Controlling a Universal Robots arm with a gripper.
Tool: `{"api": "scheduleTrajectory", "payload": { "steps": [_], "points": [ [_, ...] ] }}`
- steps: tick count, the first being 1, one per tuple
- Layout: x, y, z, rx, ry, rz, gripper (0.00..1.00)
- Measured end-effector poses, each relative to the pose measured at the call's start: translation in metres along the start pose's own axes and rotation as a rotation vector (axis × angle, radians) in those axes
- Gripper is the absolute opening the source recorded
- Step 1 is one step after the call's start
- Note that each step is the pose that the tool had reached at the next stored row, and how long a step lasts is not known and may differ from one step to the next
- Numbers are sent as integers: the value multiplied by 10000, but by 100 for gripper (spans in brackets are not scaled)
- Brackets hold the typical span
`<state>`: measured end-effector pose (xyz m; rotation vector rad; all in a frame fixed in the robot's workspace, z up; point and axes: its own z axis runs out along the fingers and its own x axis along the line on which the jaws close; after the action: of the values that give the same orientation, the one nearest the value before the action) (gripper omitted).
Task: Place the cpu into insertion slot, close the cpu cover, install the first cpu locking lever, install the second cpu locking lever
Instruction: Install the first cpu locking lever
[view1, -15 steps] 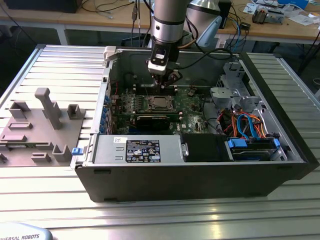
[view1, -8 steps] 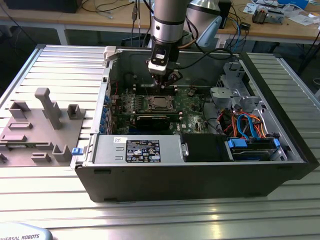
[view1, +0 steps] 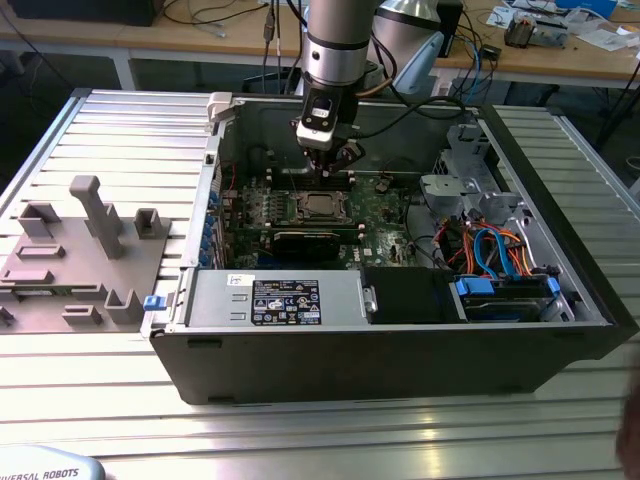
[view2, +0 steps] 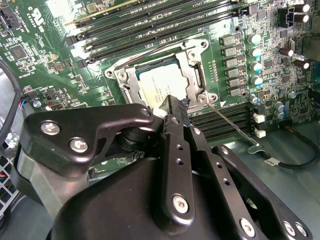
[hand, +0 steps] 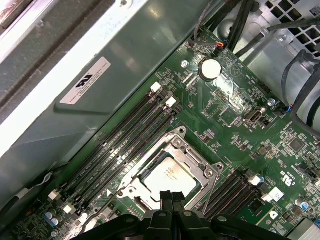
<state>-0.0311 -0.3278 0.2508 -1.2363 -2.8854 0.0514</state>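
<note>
clear above the cpu cover — memory slots flanking

The cpu lies in the insertion slot, beside the memory slots. The tool hangs above it. The case stands on the table.

An open computer case lies on the ribbed metal bench, with a grey moulded fixture at its nine o'clock. Inside, a labelled power supply sits at seven o'clock and blue cables at four o'clock.
</note>
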Motion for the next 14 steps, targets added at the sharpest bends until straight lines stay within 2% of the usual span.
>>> {"api": "scheduleTrajectory", "payload": {
  "steps": [14],
  "points": [
    [9, 8, 0, 8, -9, -43, 11]
  ]
}}
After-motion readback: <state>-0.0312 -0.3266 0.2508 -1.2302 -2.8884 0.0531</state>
